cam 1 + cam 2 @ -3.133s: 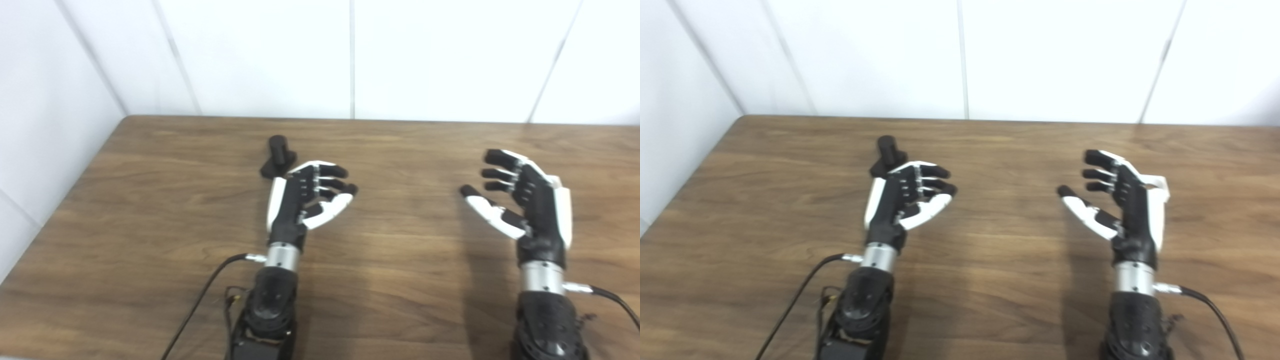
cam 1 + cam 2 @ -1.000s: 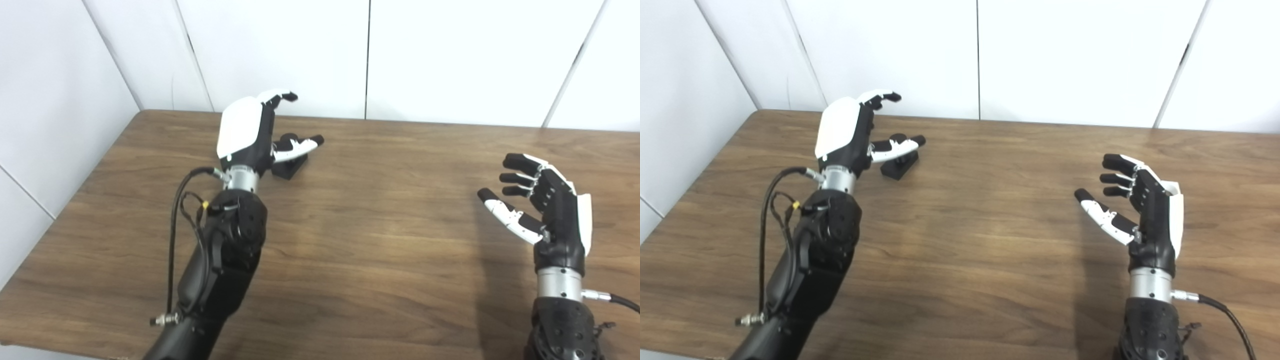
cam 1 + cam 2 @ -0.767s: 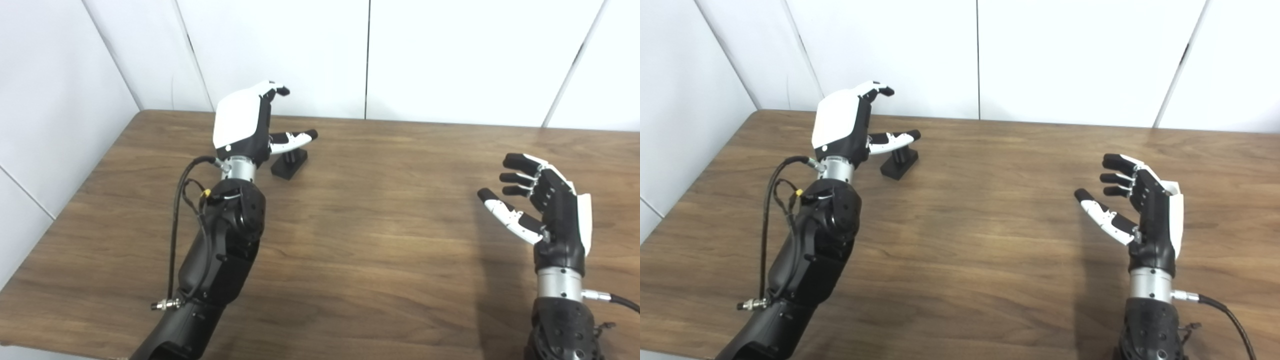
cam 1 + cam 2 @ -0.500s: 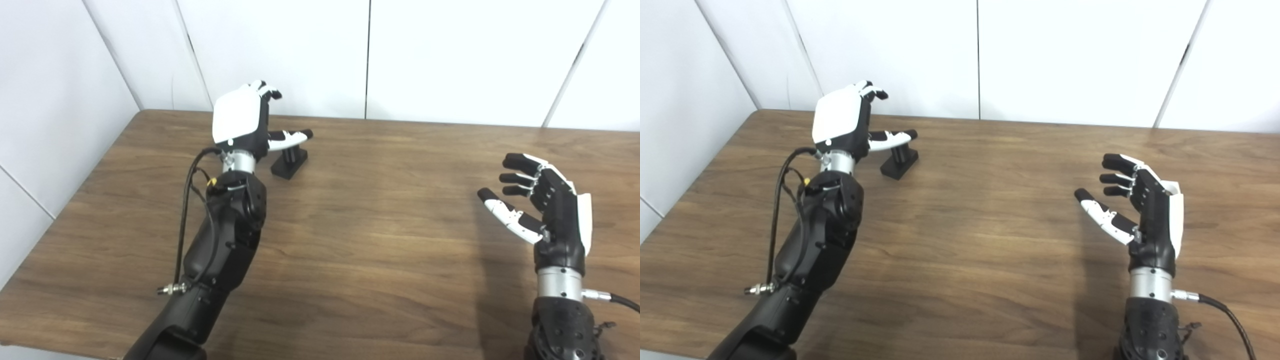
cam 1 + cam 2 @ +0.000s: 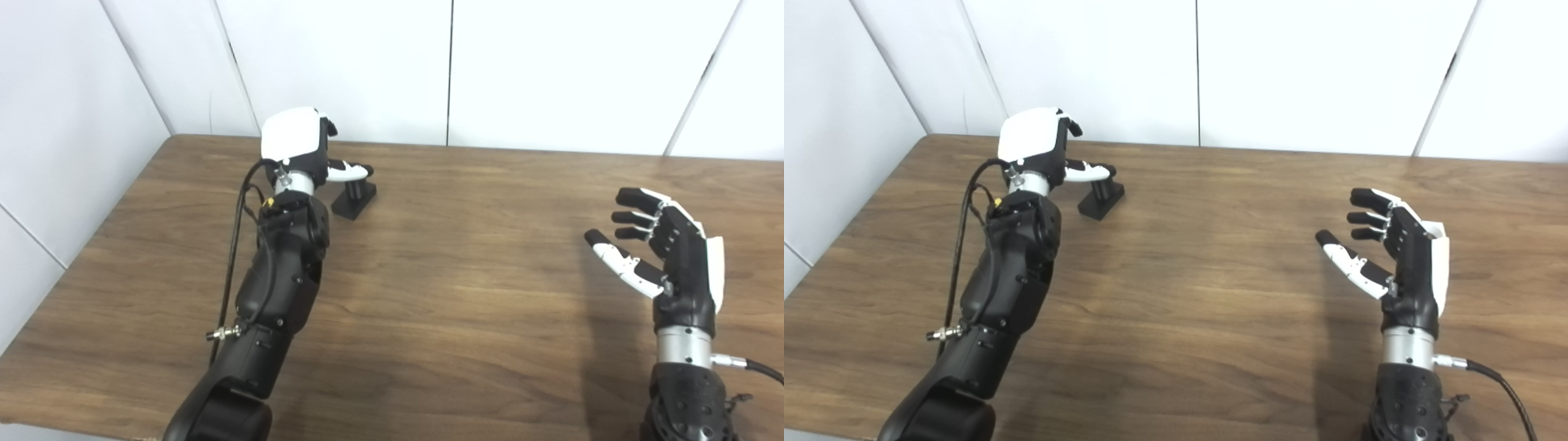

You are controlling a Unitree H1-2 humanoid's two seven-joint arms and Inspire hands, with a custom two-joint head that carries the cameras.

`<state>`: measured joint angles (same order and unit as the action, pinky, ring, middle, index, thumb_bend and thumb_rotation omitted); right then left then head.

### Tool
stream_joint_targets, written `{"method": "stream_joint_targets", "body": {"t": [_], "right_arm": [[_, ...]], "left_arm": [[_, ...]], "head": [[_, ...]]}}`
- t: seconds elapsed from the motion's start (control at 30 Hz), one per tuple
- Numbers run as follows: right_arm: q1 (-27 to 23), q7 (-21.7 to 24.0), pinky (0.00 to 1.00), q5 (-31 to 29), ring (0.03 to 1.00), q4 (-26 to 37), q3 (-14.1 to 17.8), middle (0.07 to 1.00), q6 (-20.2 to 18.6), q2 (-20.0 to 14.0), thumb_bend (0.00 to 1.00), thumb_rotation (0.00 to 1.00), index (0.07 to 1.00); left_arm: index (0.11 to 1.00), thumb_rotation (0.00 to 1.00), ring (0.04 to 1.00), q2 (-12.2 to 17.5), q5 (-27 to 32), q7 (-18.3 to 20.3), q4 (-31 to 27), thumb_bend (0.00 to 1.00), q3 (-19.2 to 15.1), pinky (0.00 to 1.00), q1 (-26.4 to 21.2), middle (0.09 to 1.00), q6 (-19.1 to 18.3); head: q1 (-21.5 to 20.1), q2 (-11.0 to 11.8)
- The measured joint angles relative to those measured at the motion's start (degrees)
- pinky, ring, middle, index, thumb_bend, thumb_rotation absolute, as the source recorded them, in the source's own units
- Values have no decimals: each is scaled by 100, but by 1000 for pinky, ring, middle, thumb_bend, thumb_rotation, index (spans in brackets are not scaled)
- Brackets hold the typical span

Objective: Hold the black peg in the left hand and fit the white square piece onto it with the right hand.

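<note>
Since the earlier frames our left hand [image 5: 293, 142] has reached the black peg [image 5: 354, 197] near the table's [image 5: 465, 275] far left corner, fingers open, thumb over it; closing off-centre could topple it, while our right hand [image 5: 667, 254] waits open.

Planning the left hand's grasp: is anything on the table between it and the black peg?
Nothing visible blocks it. The left hand sits right at the black peg on its square base, thumb over the peg's top, with only bare wooden table around. The right hand waits open, far off.
</note>
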<state>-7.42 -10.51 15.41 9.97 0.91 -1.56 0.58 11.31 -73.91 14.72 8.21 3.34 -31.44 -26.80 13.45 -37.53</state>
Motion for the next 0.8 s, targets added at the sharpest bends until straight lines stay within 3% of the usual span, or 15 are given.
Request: {"method": "stream_joint_targets", "body": {"t": [0.17,0.37,0.6,0.8], "right_arm": [[-1,-6,576,8,650,1,1,699,-2,19,649,31,660],[-3,-13,565,16,647,1,-1,701,-5,30,644,19,662],[-7,-27,575,16,651,5,1,698,-17,64,649,25,664],[-6,-63,576,23,653,4,3,696,-16,60,644,34,661]], "left_arm": [[681,535,897,1,-144,498,147,937,15,849,-56,925,1],[686,539,898,5,-294,808,260,970,197,849,-142,926,3],[702,522,899,12,-269,828,566,957,507,886,-135,931,7],[706,538,893,21,-194,576,863,953,672,876,-103,922,7]], "head": [[0,-18],[-9,-26],[-70,-53],[-61,-79]]}}
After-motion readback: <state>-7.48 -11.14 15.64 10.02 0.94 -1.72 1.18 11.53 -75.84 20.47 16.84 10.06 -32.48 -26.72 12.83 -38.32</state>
